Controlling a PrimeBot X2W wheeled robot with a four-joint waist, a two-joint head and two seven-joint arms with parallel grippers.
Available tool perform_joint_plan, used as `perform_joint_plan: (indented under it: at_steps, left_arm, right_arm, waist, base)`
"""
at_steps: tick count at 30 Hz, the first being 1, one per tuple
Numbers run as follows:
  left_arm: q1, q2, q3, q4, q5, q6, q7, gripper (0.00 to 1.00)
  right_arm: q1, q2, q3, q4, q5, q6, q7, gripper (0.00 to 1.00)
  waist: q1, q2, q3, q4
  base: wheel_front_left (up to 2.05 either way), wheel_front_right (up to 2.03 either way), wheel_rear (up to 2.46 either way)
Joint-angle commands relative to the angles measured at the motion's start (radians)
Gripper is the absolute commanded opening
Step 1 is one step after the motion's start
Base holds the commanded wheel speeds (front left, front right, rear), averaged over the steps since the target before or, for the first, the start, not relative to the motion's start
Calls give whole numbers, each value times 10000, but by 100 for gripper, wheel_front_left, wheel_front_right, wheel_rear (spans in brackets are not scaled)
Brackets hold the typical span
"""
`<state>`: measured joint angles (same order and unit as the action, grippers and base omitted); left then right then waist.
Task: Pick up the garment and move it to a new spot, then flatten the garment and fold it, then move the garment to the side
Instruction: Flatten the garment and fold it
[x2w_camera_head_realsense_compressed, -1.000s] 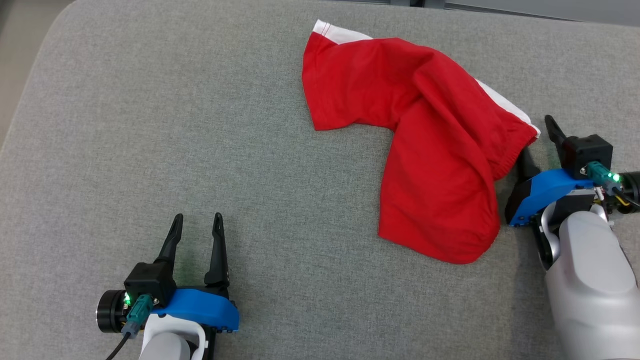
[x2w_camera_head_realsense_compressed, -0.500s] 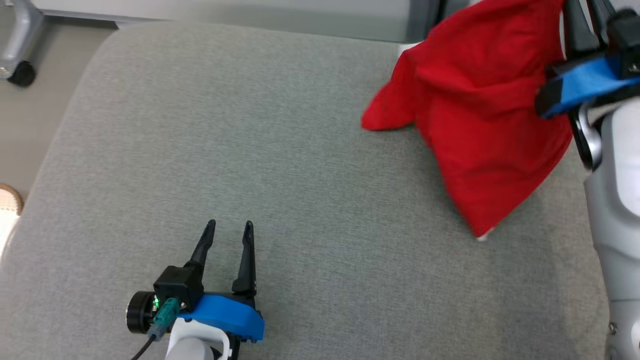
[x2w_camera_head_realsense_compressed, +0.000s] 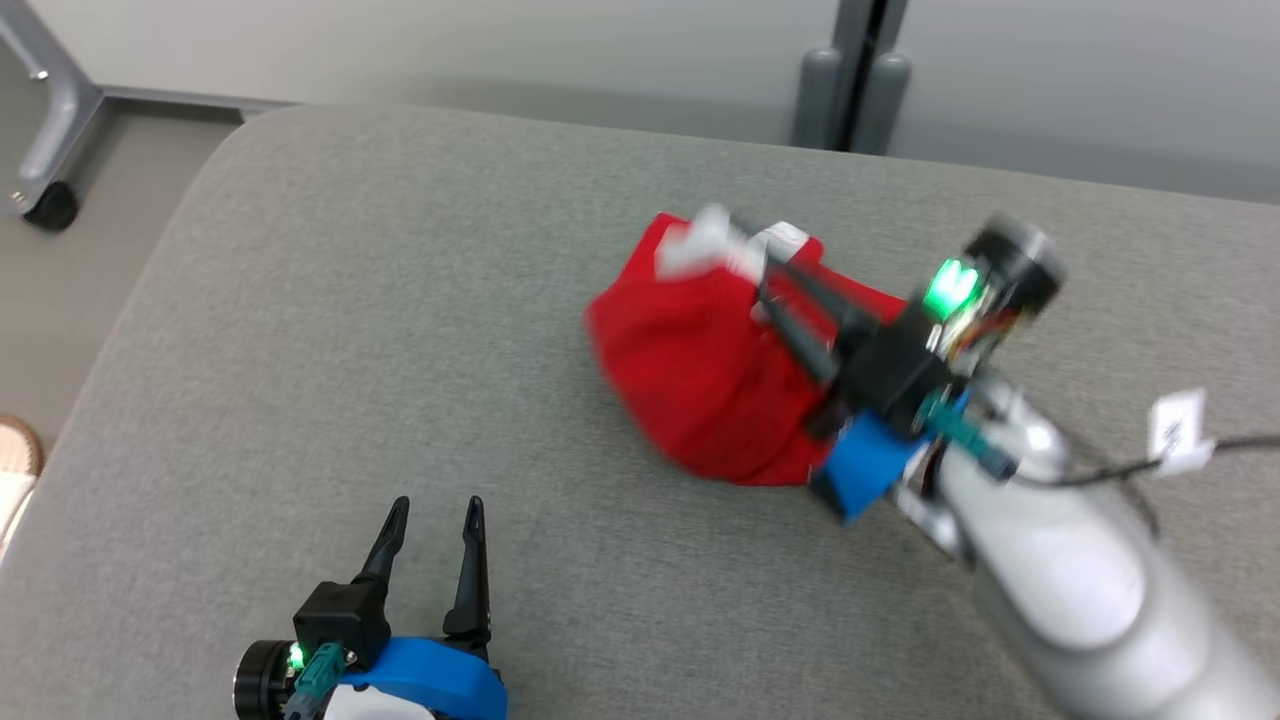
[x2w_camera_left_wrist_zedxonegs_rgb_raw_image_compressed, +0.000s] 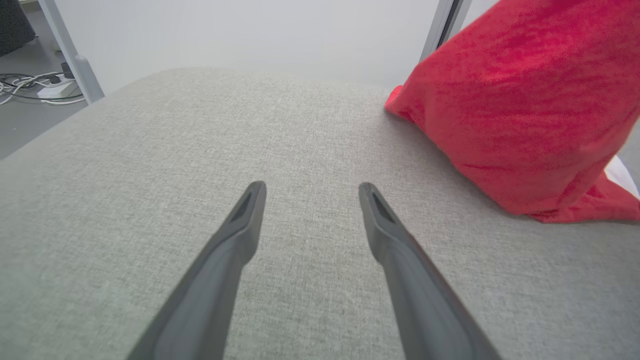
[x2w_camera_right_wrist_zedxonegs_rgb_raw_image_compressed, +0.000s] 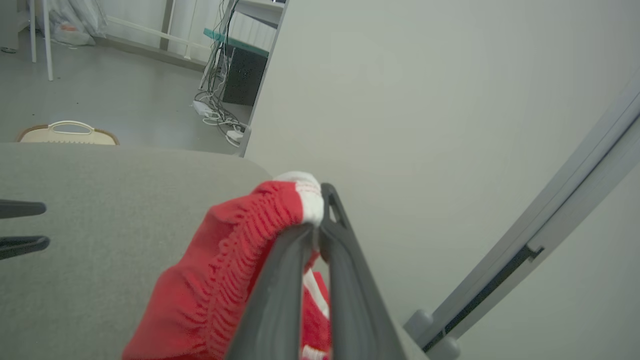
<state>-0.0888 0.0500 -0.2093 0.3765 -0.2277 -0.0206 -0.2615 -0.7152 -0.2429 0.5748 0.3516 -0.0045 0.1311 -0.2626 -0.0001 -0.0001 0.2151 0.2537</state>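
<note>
Nearest to us, at 7 o'clock in the head view, our left gripper (x2w_camera_head_realsense_compressed: 436, 505) is wide open and holds nothing. It hovers over the grey cushion (x2w_camera_head_realsense_compressed: 400, 300). Past it, a bit right of the middle toward 2 o'clock, is the red garment (x2w_camera_head_realsense_compressed: 700, 380). It hangs in a soft heap, and its low end touches the cushion. Our right gripper (x2w_camera_head_realsense_compressed: 765, 285) is pinched tight on the stretchy band at the top, where the white trim (x2w_camera_right_wrist_zedxonegs_rgb_raw_image_compressed: 305, 192) is. We think the cloth is light and floppy. It will sag, bunch and swing, but it will not break. The ribbed band looks like the best place to hold, since it is thick and not slippery. A second hold along the same band should help us spread it. Its long way runs up and down: the band is up at 12 o'clock and the loose end is down at 6 o'clock.
</note>
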Motion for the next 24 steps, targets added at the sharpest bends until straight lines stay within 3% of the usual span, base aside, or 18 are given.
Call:
perform_joint_plan:
  at_steps: [1, 3, 4, 5, 6, 12, 17, 20, 24]
  left_arm:
    - [15, 10, 55, 16, 54, -44, -48, 100]
    - [35, 4, 128, 40, 148, -96, -50, 100]
    - [31, 7, 161, 48, 196, -132, -48, 100]
    - [34, 8, 200, 43, 223, -141, -50, 100]
    - [39, 8, 217, 44, 280, -162, -50, 100]
    - [233, 8, 354, 117, 356, -202, -50, 100]
    - [402, 10, 445, 114, 376, -217, -50, 100]
    - [459, 10, 453, 105, 396, -243, -48, 100]
    - [536, 5, 461, 78, 423, -279, -50, 100]
  right_arm:
    - [278, -19, 85, 62, 160, -6, -30, 0]
    - [1175, -10, 468, 522, 645, -7, -28, 0]
    - [1580, 4, 638, 782, 924, -6, -28, 11]
    - [1867, 40, 756, 903, 1149, -7, -30, 39]
    - [2113, 50, 802, 980, 1372, -6, -31, 100]
    - [3341, -134, 481, 1272, 1975, -6, -30, 100]
    - [3983, 13, -574, 1185, 2485, -6, -30, 100]
    - [4402, 504, -1023, 1039, 3598, -4, -28, 100]
    - [4690, 751, -743, 866, 5056, -6, -28, 100]
  waist:
    - [1, 1, -189, -235]
    - [1, 1, -318, -520]
    - [1, 1, -383, -654]
    - [1, 1, -464, -796]
    - [1, 1, -533, -916]
    - [1, 1, -1026, -1556]
    - [1, 1, -1240, -1788]
    - [1, 1, -1288, -1796]
    - [1, 1, -1286, -1728]
  base:
    - [0, 0, 0]
    - [0, 0, 0]
    - [0, 0, 0]
    - [0, 0, 0]
    - [0, 0, 0]
    - [0, 0, 0]
    - [0, 0, 0]
    - [0, 0, 0]
    - [0, 0, 0]
